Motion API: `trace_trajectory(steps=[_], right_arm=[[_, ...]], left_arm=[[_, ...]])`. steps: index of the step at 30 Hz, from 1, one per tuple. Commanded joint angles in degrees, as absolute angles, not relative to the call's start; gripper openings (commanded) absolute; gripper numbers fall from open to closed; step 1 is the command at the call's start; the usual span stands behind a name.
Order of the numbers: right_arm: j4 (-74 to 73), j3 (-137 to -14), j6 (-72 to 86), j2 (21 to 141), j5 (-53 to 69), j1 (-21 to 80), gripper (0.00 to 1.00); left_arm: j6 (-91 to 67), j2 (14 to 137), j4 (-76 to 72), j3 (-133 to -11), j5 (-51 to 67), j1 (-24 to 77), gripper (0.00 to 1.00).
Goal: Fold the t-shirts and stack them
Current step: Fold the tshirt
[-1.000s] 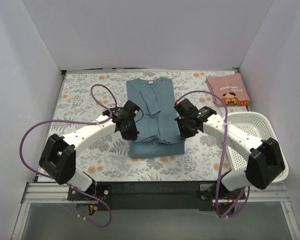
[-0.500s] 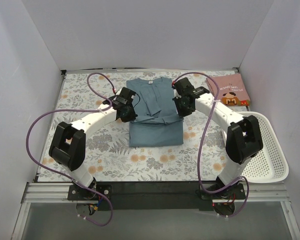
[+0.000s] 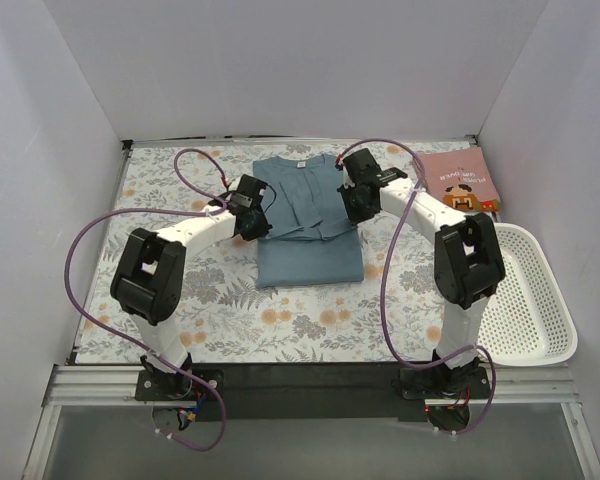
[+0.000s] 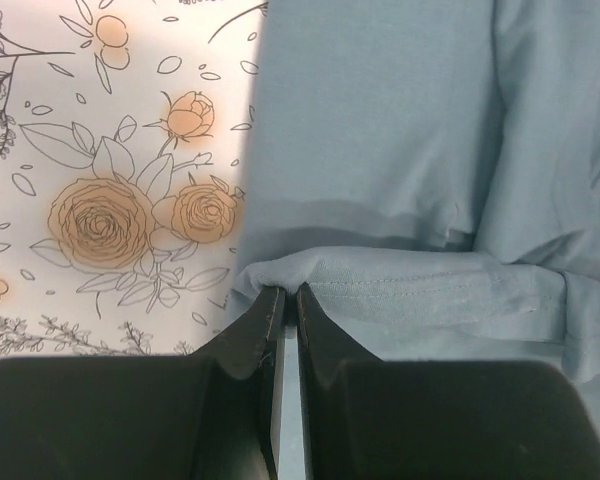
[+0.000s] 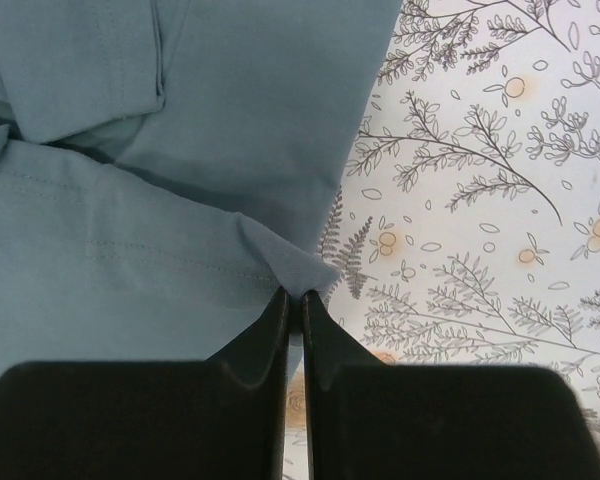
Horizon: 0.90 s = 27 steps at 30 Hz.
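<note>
The teal-blue t-shirt (image 3: pixel 310 225) lies in the middle of the table, its lower part folded up over the body. My left gripper (image 3: pixel 256 222) is shut on the shirt's hem corner at its left edge; the pinched cloth (image 4: pixel 280 275) shows in the left wrist view above my left gripper (image 4: pixel 289 292). My right gripper (image 3: pixel 353 208) is shut on the hem corner at the right edge; the pinched corner (image 5: pixel 300 268) shows above my right gripper (image 5: pixel 293 295). The pink t-shirt (image 3: pixel 456 181) with the cartoon print lies folded at the back right.
A white perforated basket (image 3: pixel 525 290) stands at the right edge of the table. The floral table cloth (image 3: pixel 170 270) covers the table. White walls close in the back and sides.
Both grippers have carried the teal shirt's bottom hem from the near side up toward the collar, folding the lower part over the body. Both arms are stretched farther from their bases.
</note>
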<state>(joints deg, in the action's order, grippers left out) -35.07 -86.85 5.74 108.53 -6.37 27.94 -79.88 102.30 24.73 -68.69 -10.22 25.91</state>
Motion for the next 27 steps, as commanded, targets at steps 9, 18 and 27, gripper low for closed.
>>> trace_trajectory(steps=[9,18,27], right_arm=[[-28.8,-87.4,3.8,111.5,-5.7,27.0,0.17],[-27.3,-80.7,5.4,101.3,-6.2,27.7,0.33],[-18.9,-70.8,8.4,95.4,2.7,30.4,0.33]], left_arm=[[-81.5,102.2,20.5,-65.4,-14.8,25.2,0.21],[-78.7,91.1,21.1,-62.8,-13.2,27.1,0.65],[-83.4,89.8,20.5,-56.5,-10.8,35.7,0.42]])
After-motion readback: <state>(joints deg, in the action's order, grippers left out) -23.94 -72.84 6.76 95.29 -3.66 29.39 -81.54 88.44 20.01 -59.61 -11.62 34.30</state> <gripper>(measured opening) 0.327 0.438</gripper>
